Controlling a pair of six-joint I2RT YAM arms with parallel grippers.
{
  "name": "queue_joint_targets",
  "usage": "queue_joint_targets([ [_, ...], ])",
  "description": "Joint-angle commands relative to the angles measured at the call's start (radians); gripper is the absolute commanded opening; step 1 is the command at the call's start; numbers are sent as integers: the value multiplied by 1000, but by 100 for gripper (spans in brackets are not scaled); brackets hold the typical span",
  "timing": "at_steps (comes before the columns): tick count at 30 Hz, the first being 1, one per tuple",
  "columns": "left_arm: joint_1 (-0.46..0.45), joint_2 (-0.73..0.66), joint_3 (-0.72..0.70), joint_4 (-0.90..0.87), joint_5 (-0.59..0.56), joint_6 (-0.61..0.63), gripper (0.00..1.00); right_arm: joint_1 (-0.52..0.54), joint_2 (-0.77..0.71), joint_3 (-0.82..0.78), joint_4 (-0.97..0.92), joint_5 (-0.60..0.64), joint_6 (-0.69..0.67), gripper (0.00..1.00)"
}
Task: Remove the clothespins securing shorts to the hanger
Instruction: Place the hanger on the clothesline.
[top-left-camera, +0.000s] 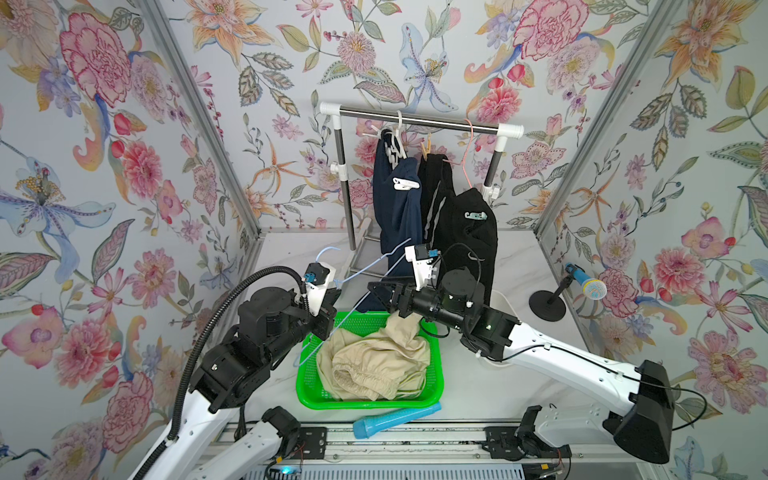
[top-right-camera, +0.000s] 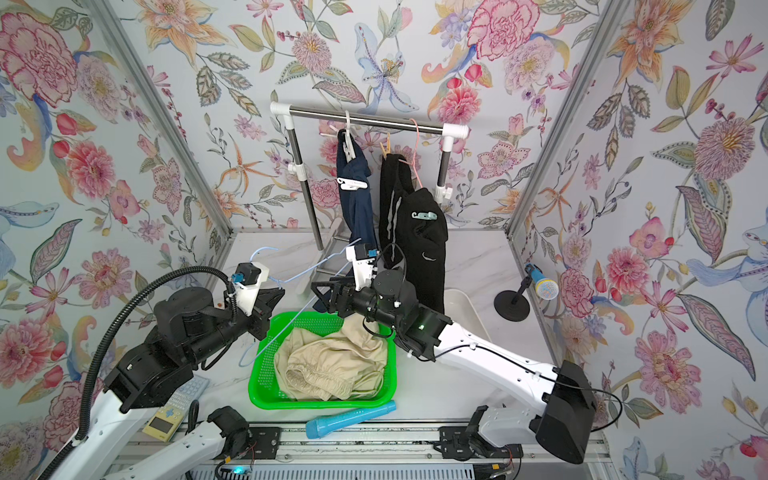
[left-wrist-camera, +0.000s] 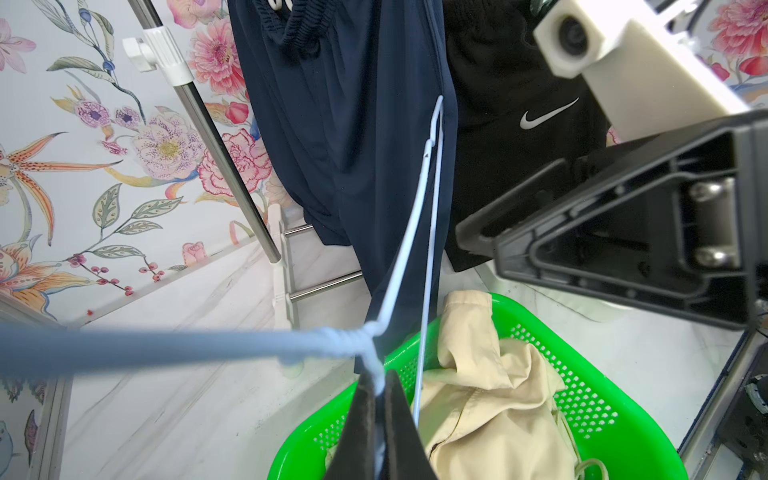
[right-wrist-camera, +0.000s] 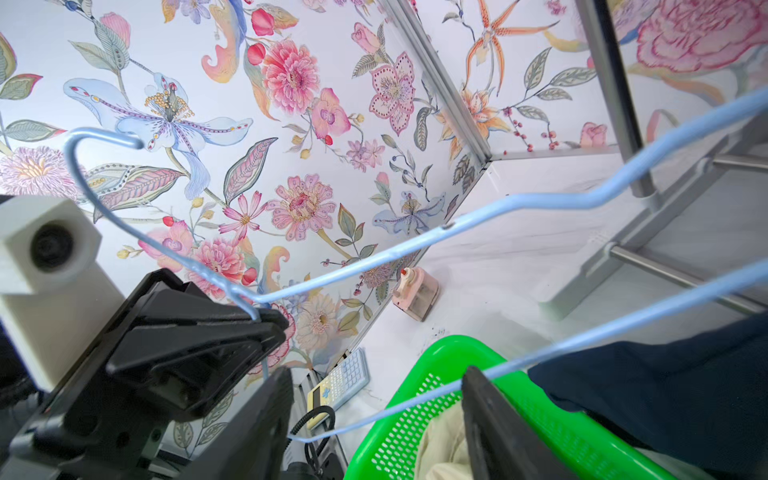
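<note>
Floral walls (top-left-camera: 124, 166) surround a marble worktop (top-left-camera: 478, 386). Above the green basket (top-left-camera: 374, 404), the left pincer (left-wrist-camera: 376, 390) clamps the neck of a bare blue hanger (left-wrist-camera: 336, 338) — likely steadying it — with the right pincer (right-wrist-camera: 376, 374) open beside its wire. Inside the basket lie cream shorts (top-left-camera: 374, 361); clothespins (top-left-camera: 405, 183) hold navy shorts (top-left-camera: 397, 216) behind.

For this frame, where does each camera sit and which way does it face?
Top views: high at the front, looking down and inward at the metal clothes rail, the green plastic basket and both arms.
Left wrist: behind the left gripper, shut on the pale blue wire hanger, facing the navy blue shorts; the right gripper shows.
Right wrist: behind the right gripper, jaws open, facing the floral side wall; the left gripper shows.
Shared: both wrist views show hanger and basket.
</note>
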Motion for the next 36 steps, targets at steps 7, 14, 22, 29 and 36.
queue_joint_targets([
  [7,-11,23,-26,49,43,47,0,-26,98,31,305,-52,152,69],
  [14,-11,4,-50,102,79,51,0,-33,167,39,411,-83,231,64],
  [22,-12,-10,-112,192,103,40,0,-46,228,6,610,-147,392,3],
  [29,-11,-144,-241,229,32,45,30,-78,258,-54,792,-159,556,0],
  [36,-11,-400,-442,276,-22,-17,50,-78,243,-51,793,-155,567,0],
])
